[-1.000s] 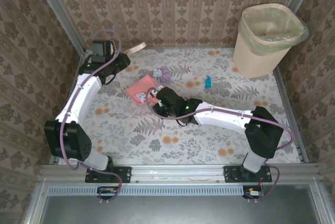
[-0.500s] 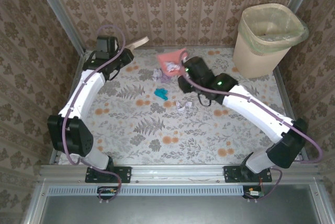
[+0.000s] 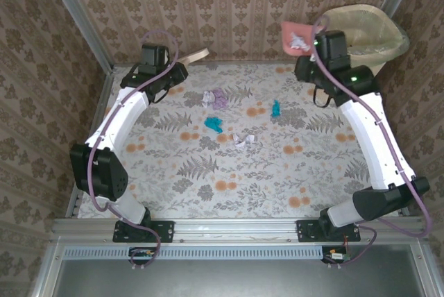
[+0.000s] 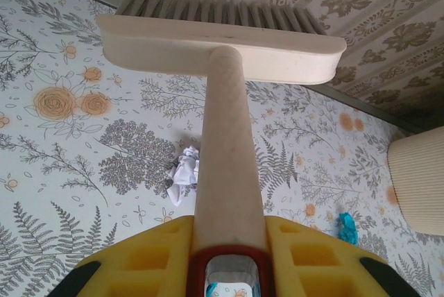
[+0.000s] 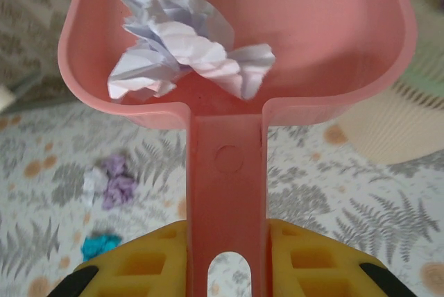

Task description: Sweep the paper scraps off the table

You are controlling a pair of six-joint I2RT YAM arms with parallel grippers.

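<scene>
My right gripper [image 5: 225, 259] is shut on the handle of a pink dustpan [image 5: 236, 26], which holds a crumpled white and pale purple wad [image 5: 182, 54]. The dustpan [image 3: 297, 37] hangs in the air at the back right, just left of the bin [image 3: 361, 33]. My left gripper [image 4: 229, 245] is shut on the handle of a cream brush [image 4: 222, 44], raised over the back left of the table [image 3: 173, 179]. Several paper scraps lie on the table: a white and purple clump [image 3: 216, 97], two teal wads [image 3: 276, 108] [image 3: 214, 123], and a white one [image 3: 243, 140].
A beige ribbed waste bin with a liner stands in the back right corner [image 5: 388, 127]. Brown patterned walls close in the table on three sides, with metal rails [image 3: 236, 226] along its edges. Both arm bases sit at the near edge.
My right arm has swung the loaded dustpan from the table's middle left to the back, then up to the right beside the bin. The left gripper and brush drifted slightly right.
</scene>
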